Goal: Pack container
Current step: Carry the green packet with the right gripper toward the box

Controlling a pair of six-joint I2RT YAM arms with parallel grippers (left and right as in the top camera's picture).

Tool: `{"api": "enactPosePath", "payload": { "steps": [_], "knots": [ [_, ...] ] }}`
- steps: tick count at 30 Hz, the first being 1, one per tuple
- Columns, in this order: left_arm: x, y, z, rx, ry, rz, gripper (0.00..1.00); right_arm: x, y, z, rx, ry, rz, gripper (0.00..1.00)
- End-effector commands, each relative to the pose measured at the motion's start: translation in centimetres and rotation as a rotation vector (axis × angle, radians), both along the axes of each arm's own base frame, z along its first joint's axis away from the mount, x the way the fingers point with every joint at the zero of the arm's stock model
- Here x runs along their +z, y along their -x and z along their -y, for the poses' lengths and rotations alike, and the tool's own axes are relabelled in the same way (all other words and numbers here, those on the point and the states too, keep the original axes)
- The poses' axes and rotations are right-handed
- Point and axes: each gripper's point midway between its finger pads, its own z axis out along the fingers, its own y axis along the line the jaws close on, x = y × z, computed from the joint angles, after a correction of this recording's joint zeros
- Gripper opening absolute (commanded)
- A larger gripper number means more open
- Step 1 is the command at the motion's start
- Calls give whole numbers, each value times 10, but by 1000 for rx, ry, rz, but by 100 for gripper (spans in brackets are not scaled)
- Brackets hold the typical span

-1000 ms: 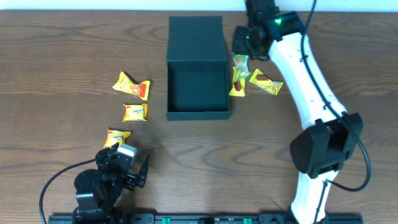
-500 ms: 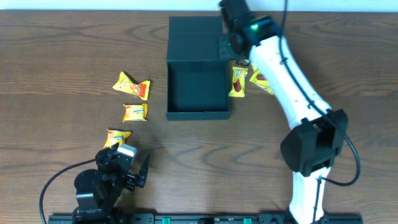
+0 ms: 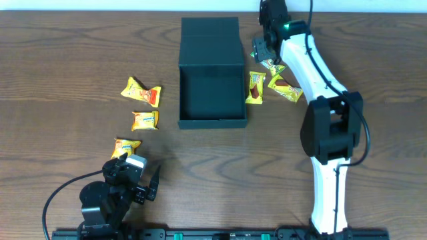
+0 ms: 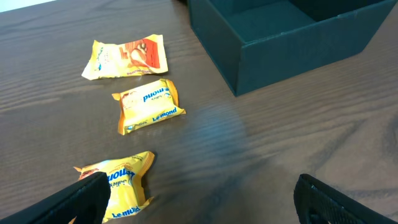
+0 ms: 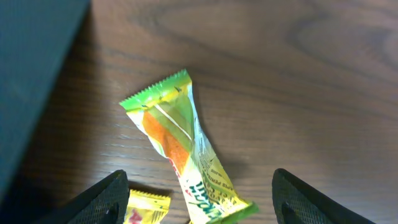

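Fingers (image 5: 106,199) of the right gripper (image 5: 200,180) stand spread wide and grip nothing, hanging over a green-and-yellow packet (image 5: 186,155) that lies flat on the wooden table (image 5: 298,56), its length running from 11 o'clock to 5 o'clock in the wrist view. The corner of a second yellow packet (image 5: 146,208) shows at 7 o'clock beside the left fingertip. The dark teal box (image 3: 212,93) fills the edge at 9 o'clock. From overhead, the box sits at the middle of the table toward 12 o'clock. It is open, with its lid flap laid back toward the far edge and its dark floor showing. The right gripper hovers at the lid's 3 o'clock side. A third yellow packet (image 3: 285,87) lies farther out at 3 o'clock. The left gripper (image 4: 200,186) waits near the table's 7 o'clock corner, its fingers likewise parted and holding nothing, one fingertip just beside a crumpled packet (image 4: 121,183). Beyond it lie a small square packet (image 4: 149,106) and a larger orange-printed packet (image 4: 127,57), all at the box's 9 o'clock.
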Motion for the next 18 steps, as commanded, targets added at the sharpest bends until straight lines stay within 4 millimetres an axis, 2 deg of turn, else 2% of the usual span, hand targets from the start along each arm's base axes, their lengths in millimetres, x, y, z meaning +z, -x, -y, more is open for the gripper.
{"api": "enactPosePath", "payload": {
  "steps": [1,7,12,18],
  "knots": [
    [-3,0,0,1,2,-3,95,-13,-3,9,17,42,-18,73],
    [-3,0,0,0,2,-3,95,-41,2,13,18,-2,-85,69],
    [-3,0,0,1,2,-3,95,-44,4,10,28,-31,-97,67],
    [-3,0,0,0,2,-3,95,-62,12,8,34,-41,-142,62]
  ]
}}
